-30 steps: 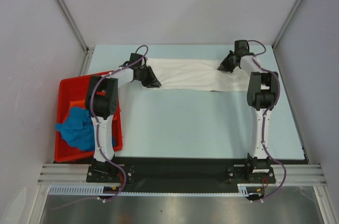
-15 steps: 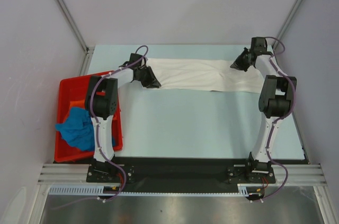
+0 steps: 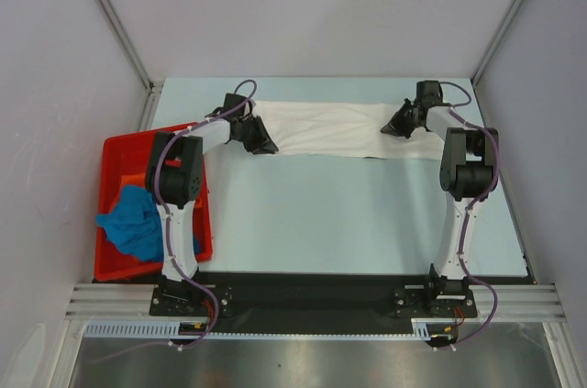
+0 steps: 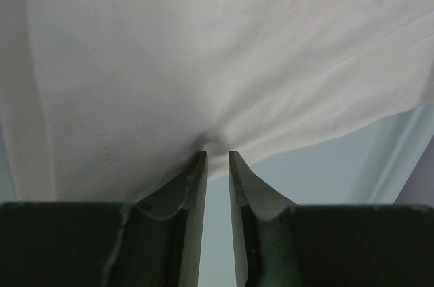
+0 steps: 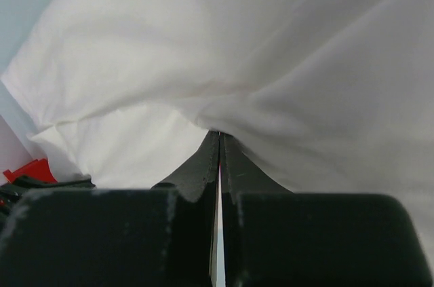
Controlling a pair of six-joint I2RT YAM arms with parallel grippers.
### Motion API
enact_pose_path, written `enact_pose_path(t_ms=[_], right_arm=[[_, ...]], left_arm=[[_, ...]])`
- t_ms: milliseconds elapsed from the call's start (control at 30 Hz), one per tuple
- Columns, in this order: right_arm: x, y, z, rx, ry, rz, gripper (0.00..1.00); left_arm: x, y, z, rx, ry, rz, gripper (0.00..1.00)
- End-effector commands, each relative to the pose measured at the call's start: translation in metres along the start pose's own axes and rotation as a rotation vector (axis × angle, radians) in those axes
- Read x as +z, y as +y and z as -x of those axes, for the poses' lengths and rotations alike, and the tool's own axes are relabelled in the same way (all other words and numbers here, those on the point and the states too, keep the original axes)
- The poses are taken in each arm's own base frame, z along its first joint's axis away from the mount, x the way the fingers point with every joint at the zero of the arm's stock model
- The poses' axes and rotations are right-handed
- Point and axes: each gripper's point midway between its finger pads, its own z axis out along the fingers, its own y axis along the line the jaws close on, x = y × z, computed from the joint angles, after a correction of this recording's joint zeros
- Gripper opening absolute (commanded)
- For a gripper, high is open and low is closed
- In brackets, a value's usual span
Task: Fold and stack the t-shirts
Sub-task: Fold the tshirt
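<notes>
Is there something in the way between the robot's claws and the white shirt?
No, nothing visible is in the way. The left gripper pinches a fold of the white t-shirt, and the right gripper, shut and empty, slides over the shirt, which lies stretched between them on the table.

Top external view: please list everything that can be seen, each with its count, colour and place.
white t-shirt: 1, white, spread along the far part of the table
blue t-shirt: 1, bright blue, crumpled in the red bin
orange t-shirt: 1, orange, in the bin, partly under the blue one
red bin: 1, red, at the table's left edge
table: 1, light blue
left gripper: 1, black, pinching the shirt's left end
right gripper: 1, black, shut and empty, on the shirt near its right end
</notes>
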Motion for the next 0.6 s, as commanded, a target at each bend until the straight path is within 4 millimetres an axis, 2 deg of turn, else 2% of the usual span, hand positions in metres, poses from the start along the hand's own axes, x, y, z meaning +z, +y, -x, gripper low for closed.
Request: enact_pose_path(t_ms=[0, 33, 100, 133, 167, 200, 300, 367, 433, 467, 533, 567], right_arm=[[0.018, 0.010, 0.026, 0.007, -0.064, 0.042, 0.00], [0.016, 0.015, 0.035, 0.004, -0.079, 0.045, 0.00], [0.026, 0.006, 0.036, 0.017, -0.066, 0.020, 0.00], [0.022, 0.009, 0.043, 0.022, -0.072, 0.023, 0.00], [0.021, 0.010, 0.043, 0.024, -0.070, 0.021, 0.00], [0.018, 0.012, 0.043, 0.021, -0.067, 0.019, 0.00], [0.001, 0.021, 0.044, 0.012, -0.066, 0.021, 0.02], [-0.017, 0.027, 0.037, -0.003, -0.043, 0.014, 0.04], [-0.032, 0.025, 0.025, -0.009, -0.007, -0.021, 0.12], [-0.048, 0.033, 0.025, -0.036, -0.016, -0.009, 0.16], [-0.062, 0.022, 0.011, -0.031, 0.014, -0.050, 0.27], [-0.083, 0.024, 0.017, -0.029, -0.022, -0.048, 0.33]], left_arm=[[-0.021, -0.003, 0.002, 0.051, -0.030, 0.032, 0.25], [-0.022, -0.001, 0.001, 0.059, -0.031, 0.044, 0.25], [-0.029, 0.001, 0.003, 0.071, -0.045, 0.073, 0.24], [-0.033, 0.001, 0.005, 0.095, -0.059, 0.081, 0.23], [-0.038, 0.002, 0.007, 0.105, -0.070, 0.096, 0.23], [-0.050, -0.005, 0.015, 0.126, -0.113, 0.106, 0.24], [-0.069, -0.012, 0.024, 0.160, -0.158, 0.128, 0.25], [-0.083, -0.018, 0.029, 0.165, -0.189, 0.138, 0.27], [-0.089, -0.018, 0.030, 0.156, -0.204, 0.149, 0.28], [-0.092, -0.020, 0.031, 0.157, -0.215, 0.146, 0.29], [-0.093, -0.018, 0.032, 0.152, -0.215, 0.156, 0.33], [-0.090, -0.013, 0.033, 0.144, -0.204, 0.166, 0.36]])
